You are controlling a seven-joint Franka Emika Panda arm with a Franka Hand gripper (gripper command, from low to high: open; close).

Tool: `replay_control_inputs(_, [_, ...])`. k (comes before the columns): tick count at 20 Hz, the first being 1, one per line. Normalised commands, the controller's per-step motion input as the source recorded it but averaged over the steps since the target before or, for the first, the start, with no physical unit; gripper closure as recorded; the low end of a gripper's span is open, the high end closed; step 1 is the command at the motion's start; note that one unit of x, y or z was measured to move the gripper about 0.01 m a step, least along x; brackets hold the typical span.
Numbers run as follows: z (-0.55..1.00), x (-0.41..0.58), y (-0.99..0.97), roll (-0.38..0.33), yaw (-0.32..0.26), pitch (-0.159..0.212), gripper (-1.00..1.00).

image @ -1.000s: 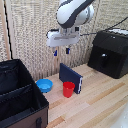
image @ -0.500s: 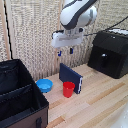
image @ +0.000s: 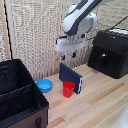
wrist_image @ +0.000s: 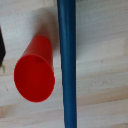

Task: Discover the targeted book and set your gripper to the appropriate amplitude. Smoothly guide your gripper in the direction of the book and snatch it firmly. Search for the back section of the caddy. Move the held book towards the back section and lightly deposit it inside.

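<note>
I am centring the released end effector (image: 70, 55) above the upright book (image: 70, 77), descending squarely and avoiding the adjacent red cup (image: 68, 89).

We see a bench (image: 100, 107) of pale wood planks, their grain and seams running across it. Behind it stands a wall (image: 37, 35) covered in a beige woven screen, split into tall panels by slim upright strips. On the exterior view's right a black appliance (image: 110, 52) with a handle sits on the bench against the wall. The light is even and soft, casting faint shadows on the wood. In the wrist view the same pale planks (wrist_image: 100, 60) fill the background.
</note>
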Motion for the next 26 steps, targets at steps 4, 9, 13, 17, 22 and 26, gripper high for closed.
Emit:
replay_control_inputs(4, [-0.39, 0.224, -0.16, -0.007, 0.054, 0.046, -1.00])
replay_control_inputs(9, [-0.30, 0.185, -0.23, -0.004, 0.065, 0.074, -1.00])
replay_control_inputs(13, [-0.08, 0.046, -0.02, -0.018, 0.038, 0.036, 1.00])
replay_control_inputs(17, [-0.04, 0.000, 0.00, -0.010, 0.036, -0.050, 1.00])
replay_control_inputs(22, [-0.08, 0.000, 0.10, -0.037, 0.066, -0.085, 1.00])
replay_control_inputs(26, [-0.07, 0.000, 0.09, -0.010, 0.068, -0.025, 1.00])
